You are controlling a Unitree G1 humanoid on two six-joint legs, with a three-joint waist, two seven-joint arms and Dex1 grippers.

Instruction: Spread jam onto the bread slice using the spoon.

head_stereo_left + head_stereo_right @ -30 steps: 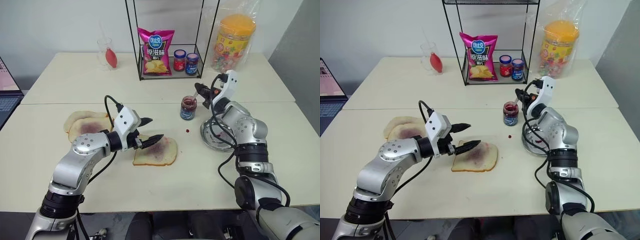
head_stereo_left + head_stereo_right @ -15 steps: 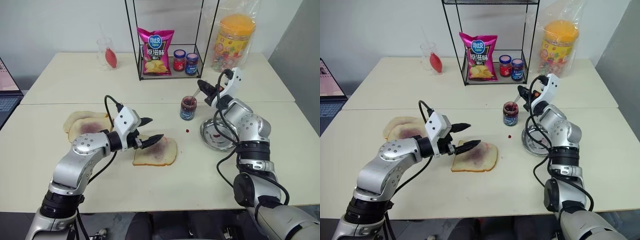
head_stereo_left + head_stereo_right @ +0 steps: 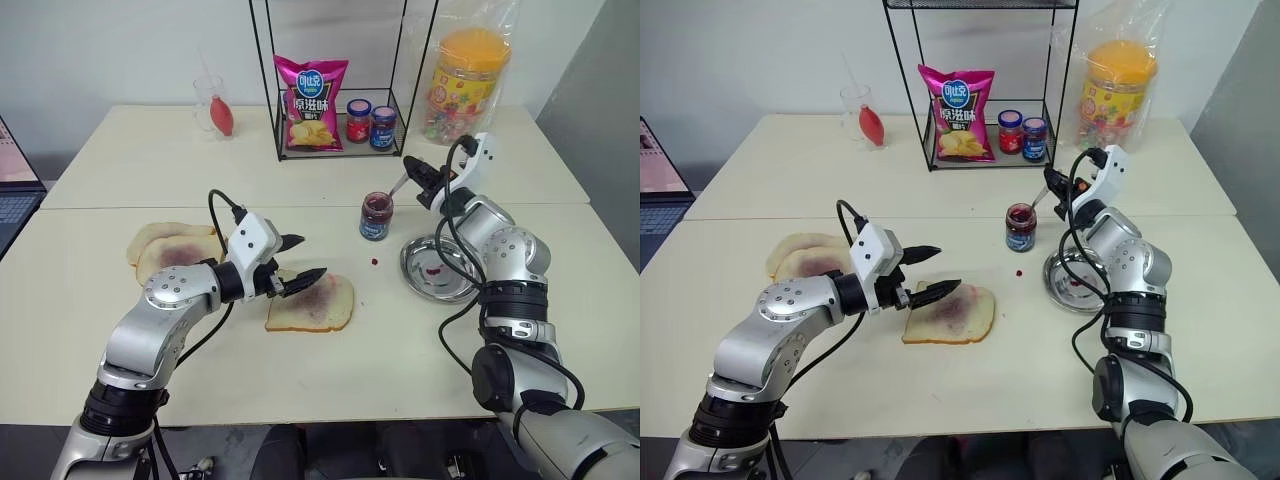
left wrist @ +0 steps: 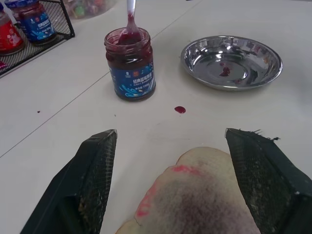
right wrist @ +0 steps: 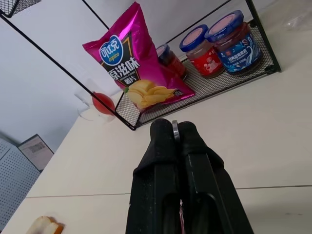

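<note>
Bread [image 3: 312, 303] lies on the near table, just left of centre, a purple smear at its middle and a red streak near one edge. Farther left two more slices [image 3: 170, 248] sit stacked, with a dull purple patch. The left gripper [image 3: 301, 259] hovers at the bread's left edge, its jaws spread wide and holding nothing; one finger [image 4: 86, 183] shows on each side of the slice in the left wrist view. Behind, a wire rack [image 3: 335, 140] holds a chip bag [image 3: 311, 103] and three small lidded jars [image 3: 371, 124]. Right of the bread stands the open jam jar [image 3: 376, 216], a red drop [image 4: 180, 109] on the table before it. The spoon [image 4: 130, 19] dips its bowl into the jam. Its handle rises to the right gripper [image 3: 417, 170], whose jaws are pressed together on it. A steel dish [image 3: 440, 268] sits right of the jar, with red smears inside.
</note>
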